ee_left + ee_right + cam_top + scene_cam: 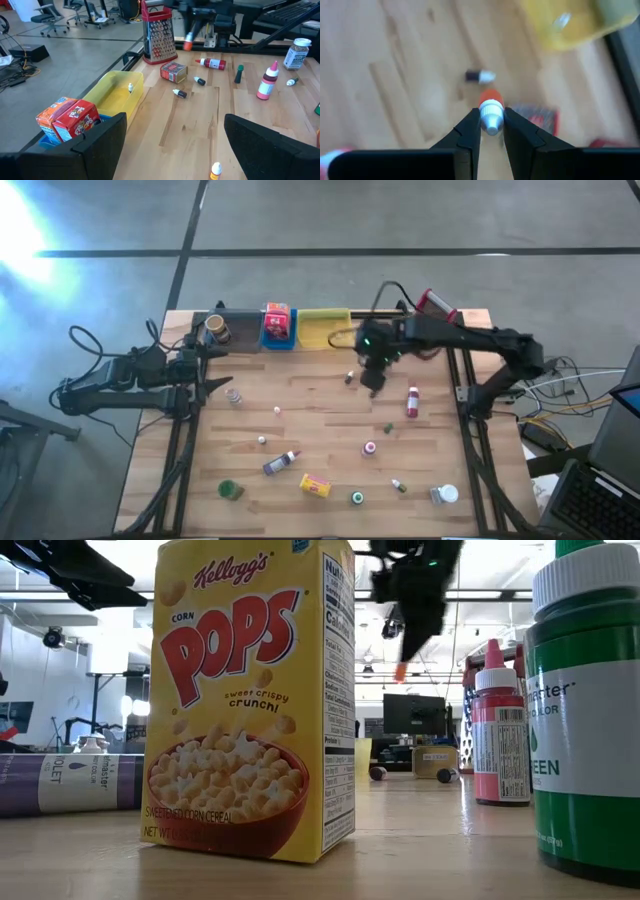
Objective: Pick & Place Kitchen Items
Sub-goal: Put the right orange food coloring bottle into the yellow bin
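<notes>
R gripper [491,131] | pinching small orange bottle [490,107] by white tip, above wood-plank table [320,430] | L gripper [172,142] spread, idle

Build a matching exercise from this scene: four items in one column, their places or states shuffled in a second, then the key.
1. Tiny orange bottle with white cap
2. Left tool
3. Red-and-orange cereal box
4. Tall metal grater with red handle

A. Standing upright on the wooden table
B. Pinched in the right tool, off the table
C. Sitting in the blue tray
D. Open, holding nothing

Pairs: 1-B, 2-D, 3-C, 4-A
</notes>
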